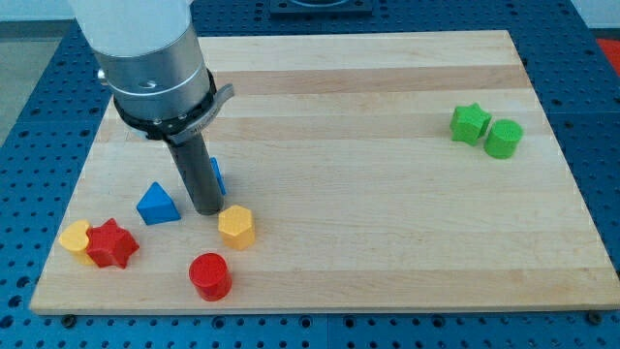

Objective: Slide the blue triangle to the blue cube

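Observation:
The blue triangle (157, 205) lies on the wooden board at the view's lower left. The blue cube (217, 175) is mostly hidden behind the dark rod; only a thin blue edge shows on the rod's right side. My tip (206, 210) rests on the board just right of the blue triangle, a small gap away, and in front of the blue cube. The arm's large grey body comes down from the view's top left.
A yellow hexagonal block (236, 227) sits just right of and below my tip. A red cylinder (210, 276), a red star (110, 243) and a yellow block (76, 237) lie near the bottom left. A green star (470, 123) and green cylinder (503, 139) lie at the right.

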Available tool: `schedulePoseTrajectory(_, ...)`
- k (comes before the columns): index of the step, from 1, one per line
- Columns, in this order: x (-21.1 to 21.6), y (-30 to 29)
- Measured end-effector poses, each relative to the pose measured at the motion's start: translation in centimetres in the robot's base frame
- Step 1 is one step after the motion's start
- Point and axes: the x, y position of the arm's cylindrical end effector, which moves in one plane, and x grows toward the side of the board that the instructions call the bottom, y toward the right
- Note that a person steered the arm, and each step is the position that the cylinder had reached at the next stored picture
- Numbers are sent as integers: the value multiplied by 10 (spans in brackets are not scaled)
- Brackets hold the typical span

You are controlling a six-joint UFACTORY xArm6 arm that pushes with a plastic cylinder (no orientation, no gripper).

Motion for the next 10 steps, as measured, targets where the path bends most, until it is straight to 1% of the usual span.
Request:
schedulePoseTrajectory(1,-9,0)
schedulePoseTrajectory(3,45,-12)
schedulePoseTrajectory(4,44,-15)
schedulePoseTrajectory(5,22,-71)
schedulePoseTrajectory(6,22,-71)
schedulePoseTrajectory(7,-29,-71)
schedulePoseTrajectory(8,-47,-71)
schedulePoseTrajectory(9,-47,-71)
schedulePoseTrajectory(10,-47,-22)
